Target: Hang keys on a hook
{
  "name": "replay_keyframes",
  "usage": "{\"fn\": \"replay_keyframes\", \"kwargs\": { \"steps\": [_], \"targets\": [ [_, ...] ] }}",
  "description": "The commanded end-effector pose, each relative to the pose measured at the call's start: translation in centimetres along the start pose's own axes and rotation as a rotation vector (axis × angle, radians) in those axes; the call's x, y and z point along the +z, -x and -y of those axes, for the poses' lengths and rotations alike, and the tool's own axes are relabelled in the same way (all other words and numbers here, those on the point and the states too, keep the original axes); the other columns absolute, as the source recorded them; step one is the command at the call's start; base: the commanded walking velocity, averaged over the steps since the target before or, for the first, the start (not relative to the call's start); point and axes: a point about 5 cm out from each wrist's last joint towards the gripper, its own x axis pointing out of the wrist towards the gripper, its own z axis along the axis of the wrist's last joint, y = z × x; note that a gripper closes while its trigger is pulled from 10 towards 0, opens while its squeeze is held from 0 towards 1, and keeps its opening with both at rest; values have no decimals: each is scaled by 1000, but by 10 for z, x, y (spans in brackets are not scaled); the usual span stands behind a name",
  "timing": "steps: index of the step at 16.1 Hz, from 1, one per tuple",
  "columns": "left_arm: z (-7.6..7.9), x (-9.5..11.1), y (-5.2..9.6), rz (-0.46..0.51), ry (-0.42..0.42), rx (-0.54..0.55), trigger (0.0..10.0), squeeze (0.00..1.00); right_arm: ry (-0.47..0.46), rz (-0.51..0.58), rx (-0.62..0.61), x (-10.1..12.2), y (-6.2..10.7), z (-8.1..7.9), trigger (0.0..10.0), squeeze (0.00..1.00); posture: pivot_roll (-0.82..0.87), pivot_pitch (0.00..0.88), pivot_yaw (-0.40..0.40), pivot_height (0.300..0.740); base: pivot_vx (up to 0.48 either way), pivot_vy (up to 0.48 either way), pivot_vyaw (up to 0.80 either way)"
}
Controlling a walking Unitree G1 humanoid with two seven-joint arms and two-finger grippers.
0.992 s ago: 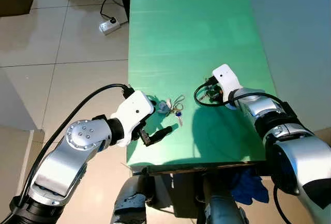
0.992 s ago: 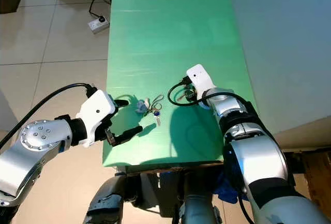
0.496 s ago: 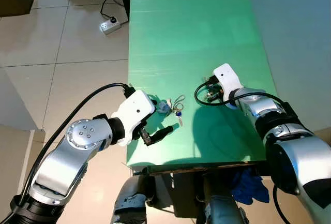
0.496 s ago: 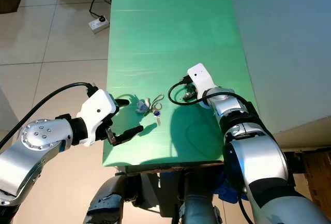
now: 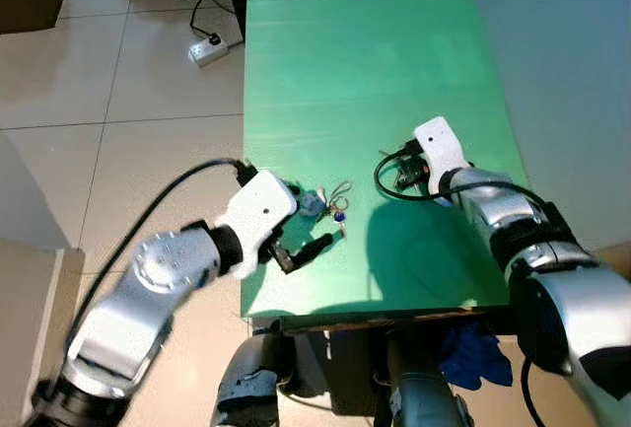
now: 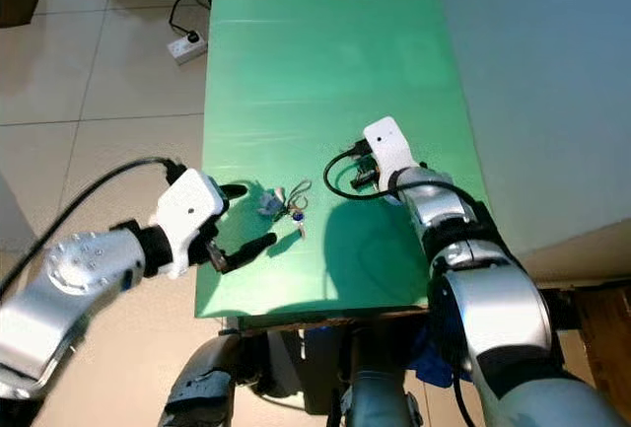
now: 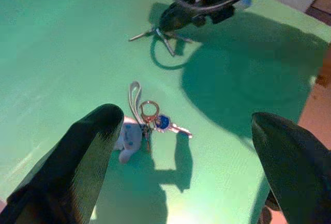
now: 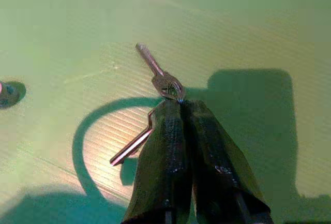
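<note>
— Left gripper point(image 7: 181, 136): how does it stand?
— Spread wide, its 2 black fingers point(image 7: 88, 157) apart, hovering well above the near left part of the green table point(image 5: 365, 62). The key bunch point(image 7: 147, 123) lies flat on the table between them, untouched: a blue-headed key, a ring, a grey loop and a small pale charm.
— And the right gripper point(image 8: 181, 102)?
— Pressed shut, fingertips together on a bunch of metal keys held just off the table, well to the right of the other key bunch.
— Anything off the table?
— A white power strip point(image 5: 209, 48) on the tiled floor point(image 5: 99, 102).
</note>
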Motion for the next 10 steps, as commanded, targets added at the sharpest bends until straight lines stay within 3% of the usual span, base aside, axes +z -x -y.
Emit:
{"fn": "replay_keyframes", "kwargs": {
  "steps": [1, 2, 5, 7, 8, 10],
  "targets": [
    [2, -6, 0, -8, 11, 22, 10000, 0, -25, 14, 6, -7, 0, -5, 0, 0, -26, 253, 32, 718, 0, 0, 0],
    [2, -8, -4, 0, 15, 36, 10000, 0, -37, 38, 5, -7, -1, -8, 0, 0, -37, 194, 35, 718, 0, 0, 0],
    [-4, -12, -13, 14, 25, 111, 10000, 0, -95, 119, -29, -3, -2, -12, 0, 0, -41, 131, 42, 718, 0, 0, 0],
    [-15, -16, -16, 28, 47, 256, 10000, 0, -119, 200, -77, -1, 1, -11, 0, 0, -43, 39, 45, 718, 0, 0, 0],
    [-20, -17, -17, 42, 61, 320, 10000, 0, -71, 224, -95, -1, 3, -9, 0, 0, -45, 9, 54, 718, 0, 0, 0],
    [-30, -17, -17, 85, 109, 427, 10000, 0, -82, 276, -135, -3, 8, -6, 0, 0, -58, 0, 60, 718, 0, 0, 0]
  ]
}}
